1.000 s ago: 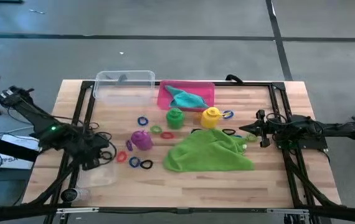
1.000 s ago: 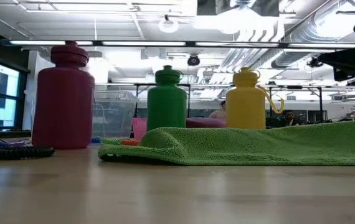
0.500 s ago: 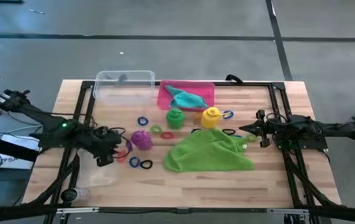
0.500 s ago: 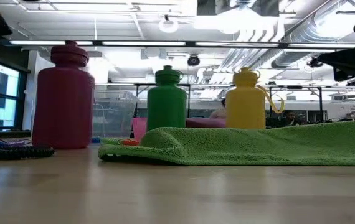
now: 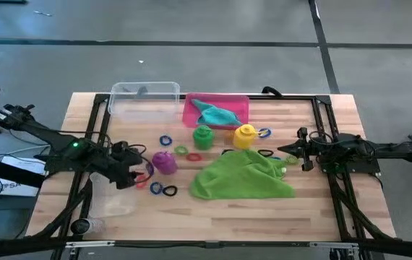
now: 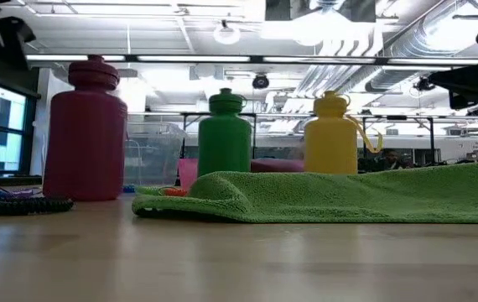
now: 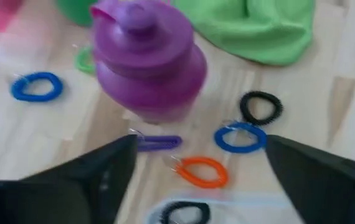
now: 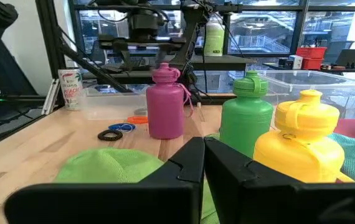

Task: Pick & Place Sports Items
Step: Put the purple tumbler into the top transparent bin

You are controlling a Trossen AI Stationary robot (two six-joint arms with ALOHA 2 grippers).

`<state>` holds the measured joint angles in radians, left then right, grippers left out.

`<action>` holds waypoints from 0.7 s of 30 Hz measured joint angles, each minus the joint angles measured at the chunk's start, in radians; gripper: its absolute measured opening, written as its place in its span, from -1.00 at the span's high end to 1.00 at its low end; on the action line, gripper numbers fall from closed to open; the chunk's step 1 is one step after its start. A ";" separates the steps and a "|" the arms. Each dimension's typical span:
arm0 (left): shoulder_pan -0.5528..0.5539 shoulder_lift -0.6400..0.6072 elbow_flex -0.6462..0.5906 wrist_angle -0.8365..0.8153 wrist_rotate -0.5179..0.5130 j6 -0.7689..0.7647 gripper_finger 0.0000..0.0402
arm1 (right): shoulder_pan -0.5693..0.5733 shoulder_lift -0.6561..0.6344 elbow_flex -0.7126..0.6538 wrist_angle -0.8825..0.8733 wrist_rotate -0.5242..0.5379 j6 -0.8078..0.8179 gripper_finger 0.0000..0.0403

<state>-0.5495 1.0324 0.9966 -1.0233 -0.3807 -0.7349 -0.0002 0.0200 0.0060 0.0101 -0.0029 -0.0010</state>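
Left gripper [image 5: 135, 175] is reaching in low from the table's left edge, its arm lying nearly flat across the wood, its fingers [image 7: 71, 186] standing wide apart and holding nothing. Right gripper [image 5: 290, 153] is waiting near the right edge, arm stretched level toward the middle, fingers pressed together.

Lying spread around the table's middle, right of centre, is the larger green cloth [image 5: 242, 175], its long side facing the front edge. Behind it, the teal cloth [image 5: 217, 114] is lying crumpled in the pink tray [image 5: 191, 108] at the back edge.

Standing upright just beyond the left gripper's open fingers is the purple bottle [image 7: 149, 65], cap pointing up, not touched. Farther toward the middle, the green bottle [image 5: 203, 135] and the yellow bottle [image 5: 246, 134] are standing upright too, side by side.

Small coloured rings are lying flat around the purple bottle: an orange ring [image 7: 202, 172] and a blue ring [image 7: 240, 138] are sitting between the spread fingers, a black ring [image 7: 260, 106] just past them.
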 joint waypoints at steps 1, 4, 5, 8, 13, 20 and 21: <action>0.001 0.000 0.000 0.000 -0.009 0.010 -0.57 | 0.000 0.000 0.000 0.000 0.000 0.000 1.00; 0.014 0.000 0.000 0.000 -0.030 0.027 -0.73 | 0.000 0.000 0.000 0.000 0.000 0.000 1.00; 0.021 0.000 0.000 0.000 -0.038 0.028 -0.76 | 0.000 0.000 0.000 0.000 0.000 0.000 1.00; 0.043 0.000 0.000 0.000 -0.045 0.046 -0.79 | 0.000 0.000 0.000 0.000 0.000 0.000 1.00; 0.093 0.000 0.000 0.000 -0.044 0.092 -0.79 | 0.000 0.000 0.000 0.000 0.000 0.000 1.00; 0.151 0.036 0.001 0.020 -0.041 0.093 -0.79 | 0.000 0.000 0.000 0.000 0.000 0.000 1.00; 0.156 0.044 0.001 0.033 -0.041 0.093 -0.79 | 0.000 0.000 0.000 0.000 0.000 0.000 1.00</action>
<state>-0.3931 1.0768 0.9974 -0.9904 -0.4217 -0.6419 -0.0002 0.0200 0.0062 0.0101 -0.0032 -0.0012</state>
